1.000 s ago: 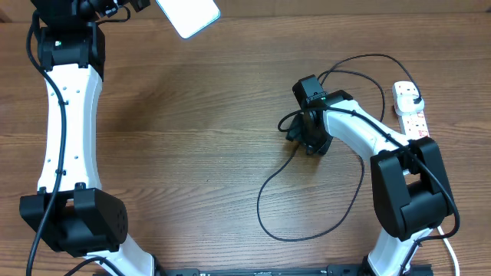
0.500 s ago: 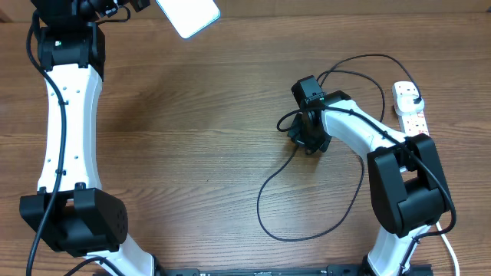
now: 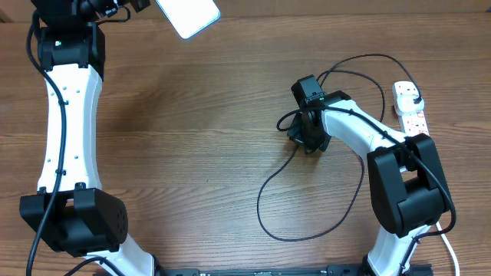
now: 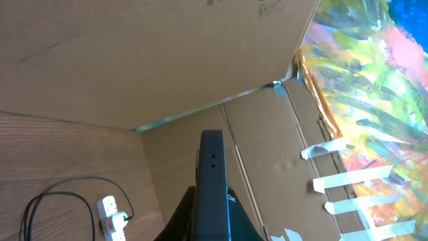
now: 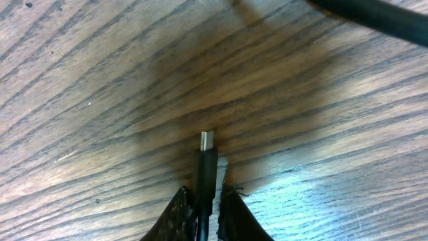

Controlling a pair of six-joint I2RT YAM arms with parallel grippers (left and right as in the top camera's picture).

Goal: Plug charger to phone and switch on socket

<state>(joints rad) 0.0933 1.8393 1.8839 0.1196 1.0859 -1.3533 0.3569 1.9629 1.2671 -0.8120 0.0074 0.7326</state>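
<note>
The charger (image 3: 258,207) lay in a wide loop on the table (image 3: 192,153), left of the socket (image 3: 410,111), with its white plug (image 3: 412,98) seated near the socket's far end. Its connector tip (image 5: 206,142) stuck out ahead of the right gripper (image 5: 204,201), whose jaws were pinched narrow on the cable just behind the tip, low over the wood and well left of the socket. The phone (image 3: 188,14) sat much farther left of the socket, lifted off the table by its far edge, held by the left gripper (image 4: 211,224) with the jaws closed on it
</note>
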